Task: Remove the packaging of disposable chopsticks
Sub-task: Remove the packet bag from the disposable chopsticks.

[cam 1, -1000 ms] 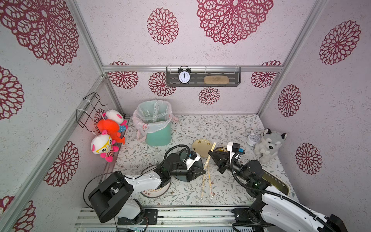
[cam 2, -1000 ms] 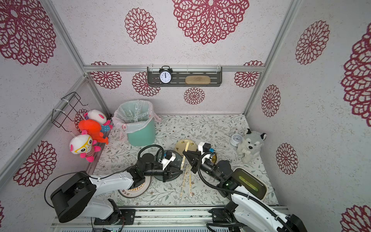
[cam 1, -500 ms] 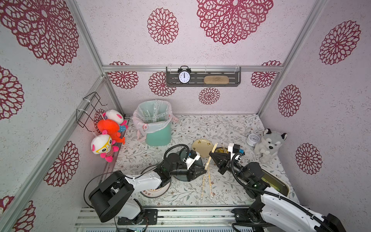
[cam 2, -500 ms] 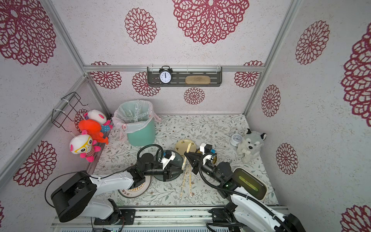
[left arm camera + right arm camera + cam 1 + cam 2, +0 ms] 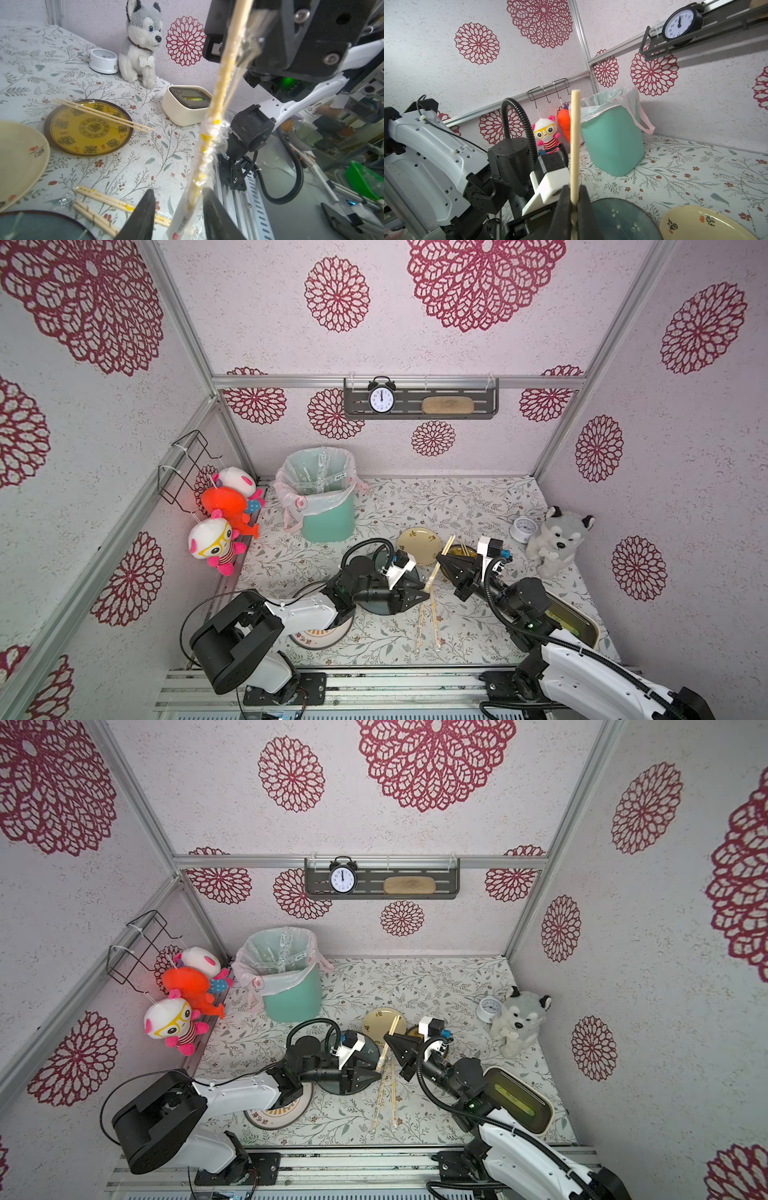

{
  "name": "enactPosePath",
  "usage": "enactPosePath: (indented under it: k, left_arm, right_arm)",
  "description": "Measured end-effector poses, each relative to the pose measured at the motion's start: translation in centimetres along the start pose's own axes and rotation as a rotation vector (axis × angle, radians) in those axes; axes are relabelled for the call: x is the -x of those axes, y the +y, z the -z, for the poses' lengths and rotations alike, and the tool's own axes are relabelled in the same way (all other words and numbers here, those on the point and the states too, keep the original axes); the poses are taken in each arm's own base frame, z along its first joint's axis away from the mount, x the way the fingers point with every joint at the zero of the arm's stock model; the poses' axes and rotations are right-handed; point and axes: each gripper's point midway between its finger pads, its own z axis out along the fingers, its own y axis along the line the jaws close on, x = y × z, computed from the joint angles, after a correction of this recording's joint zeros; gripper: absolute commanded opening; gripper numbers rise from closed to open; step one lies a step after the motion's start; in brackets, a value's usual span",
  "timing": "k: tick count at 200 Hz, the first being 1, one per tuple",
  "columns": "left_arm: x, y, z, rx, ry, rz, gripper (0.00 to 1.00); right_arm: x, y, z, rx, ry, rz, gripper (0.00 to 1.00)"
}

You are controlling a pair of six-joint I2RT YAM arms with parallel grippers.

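Note:
My right gripper (image 5: 574, 187) is shut on a pair of disposable chopsticks (image 5: 575, 135) held up over the table, its bare end sticking out past the fingers. Below that grip the pair (image 5: 228, 52) still wears its clear crinkled packaging (image 5: 209, 133), bunched halfway down. The sleeve's lower end with its white patch hangs between the parted jaws of my left gripper (image 5: 178, 190), which is open. Both top views show the two grippers, left (image 5: 426, 591) and right (image 5: 438, 559), close together at mid-table. Two wrapped pairs (image 5: 428, 620) lie on the cloth below.
A bare pair (image 5: 99, 114) rests across a yellow-brown plate (image 5: 62, 141). Around it are a cream plate (image 5: 417, 543), a dark blue plate (image 5: 623, 220) and a white bowl (image 5: 320, 635) under my left arm. A teal lined bin (image 5: 328, 510) stands behind, a husky plush (image 5: 557, 539) and white box (image 5: 573, 622) at the right.
My left gripper's jaws have parted around the sleeve's lower end. The right gripper keeps its hold on the chopsticks and has barely moved.

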Motion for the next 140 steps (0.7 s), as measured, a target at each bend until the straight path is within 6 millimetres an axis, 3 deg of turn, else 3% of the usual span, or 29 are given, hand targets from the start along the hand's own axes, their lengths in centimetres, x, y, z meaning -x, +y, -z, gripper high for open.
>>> enactPosePath:
  k: [24,140]
  left_arm:
    - [0.3,-0.3,-0.1,-0.016,0.000,-0.013,0.00]
    - [-0.2,-0.3,0.8,0.011,-0.028,-0.039,0.00]
  right_arm:
    - [0.1,-0.1,0.0,-0.002,-0.006,-0.004,0.00]
    - [0.0,-1.3,0.2,-0.021,0.052,-0.072,0.00]
